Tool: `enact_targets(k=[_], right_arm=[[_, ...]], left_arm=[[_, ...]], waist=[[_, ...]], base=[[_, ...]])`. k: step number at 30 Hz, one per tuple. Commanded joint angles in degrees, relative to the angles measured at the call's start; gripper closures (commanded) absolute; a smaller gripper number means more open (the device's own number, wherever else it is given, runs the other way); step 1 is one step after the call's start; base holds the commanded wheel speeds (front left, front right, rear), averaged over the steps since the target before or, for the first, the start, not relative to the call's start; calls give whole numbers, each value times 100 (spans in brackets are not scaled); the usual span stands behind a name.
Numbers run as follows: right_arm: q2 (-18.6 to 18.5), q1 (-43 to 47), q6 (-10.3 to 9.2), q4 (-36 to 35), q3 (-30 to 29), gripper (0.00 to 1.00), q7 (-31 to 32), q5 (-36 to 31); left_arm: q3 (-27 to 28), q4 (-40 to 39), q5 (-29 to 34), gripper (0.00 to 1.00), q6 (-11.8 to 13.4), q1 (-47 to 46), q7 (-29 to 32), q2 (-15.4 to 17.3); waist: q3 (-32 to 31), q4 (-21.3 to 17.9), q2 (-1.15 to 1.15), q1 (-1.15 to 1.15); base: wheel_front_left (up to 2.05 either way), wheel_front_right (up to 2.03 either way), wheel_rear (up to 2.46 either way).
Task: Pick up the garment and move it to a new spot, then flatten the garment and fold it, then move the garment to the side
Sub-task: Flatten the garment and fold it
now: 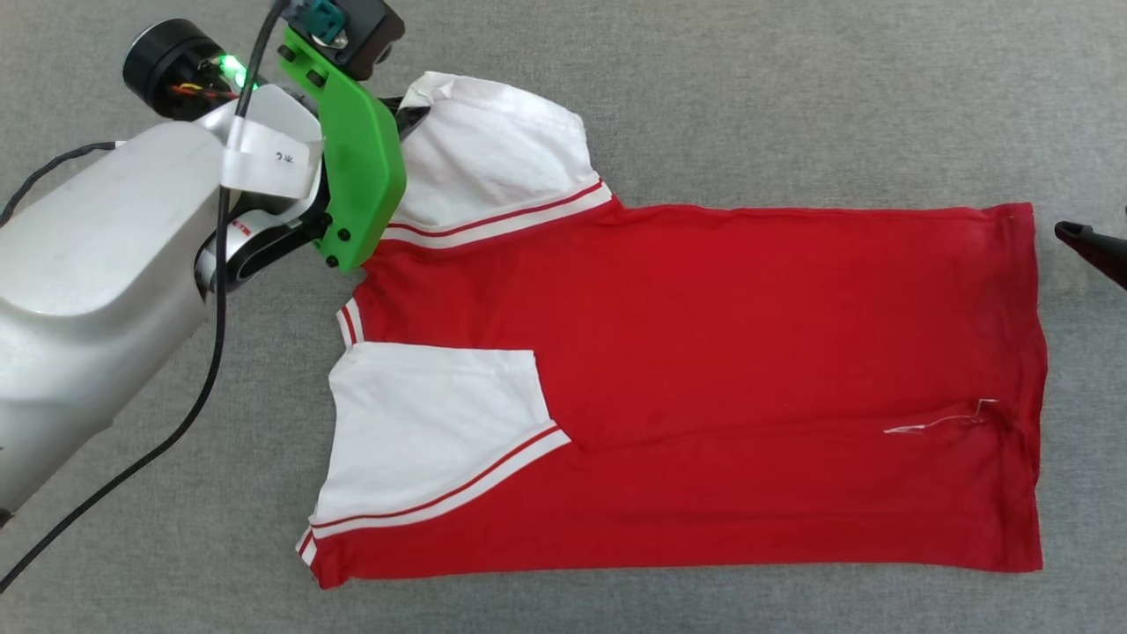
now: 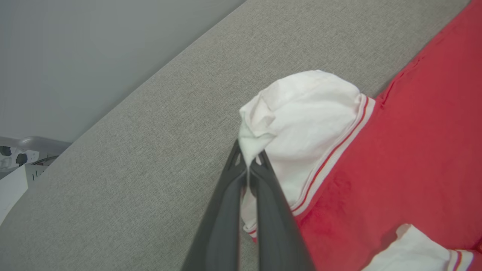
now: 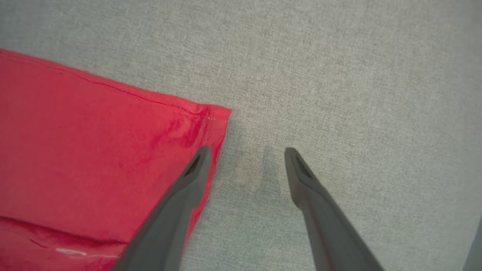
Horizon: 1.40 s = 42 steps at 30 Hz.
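Two white sleeves mark the garment (image 1: 704,352) in the head view, where it lies plain red side up on grey fabric (image 1: 792,106). The far sleeve (image 1: 493,167) runs right up to the green wrist mount (image 1: 361,176) of the left arm (image 1: 97,291), and that mount hides all but the tips of the fingers beyond it. The near sleeve (image 1: 431,431) is folded in over the red body. A loose white thread (image 1: 938,423) sits near the hem. One dark fingertip (image 1: 1081,236) pokes in at the right edge, just off the hem corner, the rest cut off. A white tape tag (image 1: 268,158) on the left arm bears a handwritten mark too small to read

From the left wrist, what the mount hides is plain: the left gripper (image 2: 248,162) is clenched on a pinch of the far sleeve's white cloth, which bunches up just past the fingertips. Striped trim and red body spread to the right of the fingers. Blurred white equipment (image 2: 15,165) sits far left

From the right wrist, the right gripper (image 3: 247,150) is spread wide and grasps nothing. The hem corner lies just beyond its left finger, which overlaps the red edge; bare grey fabric fills the gap
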Motion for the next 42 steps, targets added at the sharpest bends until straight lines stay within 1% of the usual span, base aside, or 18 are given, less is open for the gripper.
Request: enact_targets(k=[1, 3, 6, 10, 12, 16, 17, 18, 25, 30, 31, 33, 37, 42], right_arm=[[80, -131, -5, 114, 32, 0, 66, 24], [187, -223, -5, 272, 77, 0, 55, -24], [489, -347, -5, 618, 37, 0, -79, 37], [687, -352, -5, 992, 245, 0, -226, -23], [701, -276, -5, 1169, 478, 0, -254, -123], [747, -112, -5, 1407, 850, 0, -360, -65], [744, -104, -5, 1418, 903, 52, -435, -41], [736, -113, -5, 1417, 947, 100, -567, -14], [527, -216, -5, 1158, 1003, 100, -1710, 59], [289, 134, -5, 732, 1075, 100, -2401, 69], [237, 342, -5, 609, 1041, 100, -2605, 84], [198, 585, -5, 488, 975, 100, -2776, 106], [136, 1140, -5, 276, 853, 100, -3029, 61], [183, 1936, -5, 41, 644, 100, -3261, 67]], left_arm=[[0, -45, 41, 100, 45, -3, -36, -31], [8, -101, 65, 100, 53, -34, -62, -34], [14, -163, 97, 100, 53, -71, -97, -27], [12, -165, 118, 100, 49, -98, -138, -52], [15, -144, 110, 100, 44, -103, -161, -63], [6, -79, 105, 100, 30, -107, -205, -65], [2, -62, 104, 100, 26, -102, -218, -59], [-2, -36, 98, 100, 23, -85, -236, -48], [-37, 81, 70, 100, 19, 169, -462, 44], [-68, -95, -9, 100, 148, 618, -712, 176], [-85, -202, -61, 100, 214, 838, -797, 258], [-104, -340, -92, 100, 306, 1062, -888, 360], [-149, -675, -148, 100, 542, 1534, -1048, 587], [-234, -1113, -295, 100, 865, 2221, -1150, 788]], waist=[[117, 98, 0, 0], [186, 139, 0, 0], [273, 190, 0, 0], [339, 241, 0, 0], [359, 256, 0, 0], [370, 263, 0, 0], [362, 254, 0, 0], [340, 237, 0, 0], [-47, 163, 0, 0], [-468, 166, 0, 0], [-612, 171, 0, 0], [-740, 178, 0, 0], [-985, 197, 0, 0], [-1270, 228, 0, 0]], base=[[0, 0, 0], [0, 0, 0], [0, 0, 0], [0, 0, 0], [0, 0, 0], [0, 0, 0], [0, 0, 0], [0, 0, 0], [0, 0, 0], [0, 0, 0], [0, 0, 0], [0, 0, 0], [0, 0, 0], [0, 0, 0]])
